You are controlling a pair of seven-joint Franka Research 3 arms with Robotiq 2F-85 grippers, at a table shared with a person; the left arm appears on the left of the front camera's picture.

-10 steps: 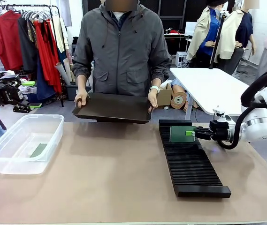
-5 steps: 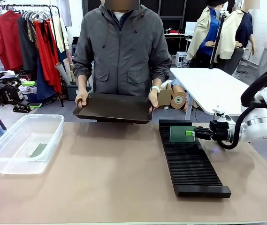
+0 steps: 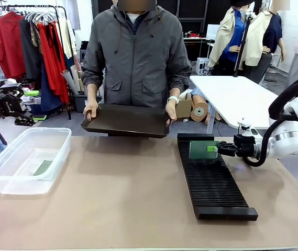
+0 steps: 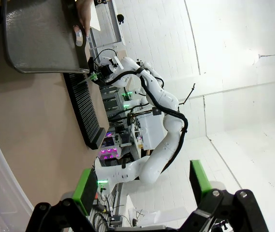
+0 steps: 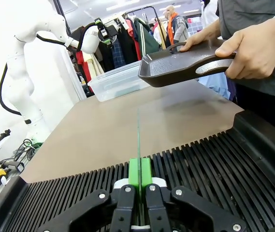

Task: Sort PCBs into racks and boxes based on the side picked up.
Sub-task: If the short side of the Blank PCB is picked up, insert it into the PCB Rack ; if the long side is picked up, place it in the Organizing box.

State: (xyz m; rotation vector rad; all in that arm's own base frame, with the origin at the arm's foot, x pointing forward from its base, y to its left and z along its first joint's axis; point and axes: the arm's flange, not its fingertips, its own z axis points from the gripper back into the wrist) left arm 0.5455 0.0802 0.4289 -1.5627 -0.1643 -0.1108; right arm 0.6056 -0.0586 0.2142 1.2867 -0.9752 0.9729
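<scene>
My right gripper (image 3: 218, 149) is shut on a green PCB (image 3: 203, 149), held upright on edge over the far end of the black slotted rack (image 3: 214, 180). In the right wrist view the PCB (image 5: 138, 140) is edge-on, a thin line rising from between my shut fingers (image 5: 139, 175), with the rack's slots (image 5: 209, 166) just beneath it. A second PCB (image 3: 43, 167) lies flat in the clear box (image 3: 12, 183) at the table's left. My left gripper (image 3: 13, 107) hangs off the table's left side above that box; in its wrist view it (image 4: 143, 187) stands open with nothing between the green pads.
A person across the table holds a textured black tray (image 3: 128, 120) in both hands above the far edge. It also shows as the tray (image 5: 183, 60) beyond the rack and the tray (image 4: 40, 36) in the left wrist view. Bare brown tabletop (image 3: 122, 193) lies between box and rack.
</scene>
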